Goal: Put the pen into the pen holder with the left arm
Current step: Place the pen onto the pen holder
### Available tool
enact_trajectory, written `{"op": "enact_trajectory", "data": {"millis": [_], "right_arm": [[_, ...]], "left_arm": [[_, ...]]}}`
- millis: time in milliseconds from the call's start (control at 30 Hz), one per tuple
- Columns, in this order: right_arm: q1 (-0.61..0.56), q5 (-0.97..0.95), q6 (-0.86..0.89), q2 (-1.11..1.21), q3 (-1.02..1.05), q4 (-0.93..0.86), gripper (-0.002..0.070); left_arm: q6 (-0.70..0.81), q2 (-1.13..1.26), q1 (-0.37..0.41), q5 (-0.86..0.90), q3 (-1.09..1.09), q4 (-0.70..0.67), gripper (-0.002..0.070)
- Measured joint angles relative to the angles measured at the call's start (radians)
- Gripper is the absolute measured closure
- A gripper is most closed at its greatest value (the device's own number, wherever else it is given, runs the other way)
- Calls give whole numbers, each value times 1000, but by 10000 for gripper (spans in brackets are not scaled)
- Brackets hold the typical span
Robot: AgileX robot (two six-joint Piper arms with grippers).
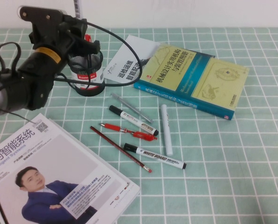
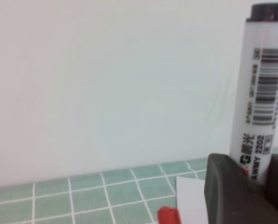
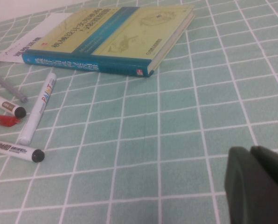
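magazine (image 1: 59, 177): nearest, at about 7 o'clock of the table; a cover with a man in a blue suit; lying flat on the green checked cloth (image 1: 232, 177)
right gripper (image 3: 258, 186): low over bare cloth, seen only from its own wrist camera; its dark fingers sit side by side with no gap showing between them, holding nothing
WHITE BOARD marker (image 1: 154, 156): just right of centre, black caps at both ends; flat on the cloth; a dark red pencil (image 1: 120, 149) lies beside it at its 9 o'clock
red pen (image 1: 128, 131): centre of the table; another black-capped marker (image 1: 132, 117) lies just beyond it, and a white paint marker (image 1: 166, 129) at its 3 o'clock
grey pen (image 1: 131, 108): a little farther back, slanted, near the book's front edge
book (image 1: 192, 79): at 1 o'clock, yellow-green cover with a blue spine; a white leaflet (image 1: 129, 60) lies partly under its left end
pen holder (image 1: 86, 70): at 11 o'clock, black mesh cup with a red and white label; partly hidden by the arm
left gripper (image 2: 246, 179): above the pen holder, claw partly closed and clamped round the lower barrel of the pen
pen (image 2: 262, 88): upright in that grip, dark end up, barcode on its white barrel; its lower end seems to hang over the holder's mouth, though the arm hides it
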Motion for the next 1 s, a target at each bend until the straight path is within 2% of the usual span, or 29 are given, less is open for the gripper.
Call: {"op": "enact_trajectory", "data": {"millis": [300, 1000], "right_arm": [[0, 0, 0, 0, 0, 0, 696], [0, 0, 0, 0, 0, 0, 696]], "left_arm": [[18, 75, 2, 34, -37, -84, 567], [58, 107, 9, 44, -41, -97, 567]]}}
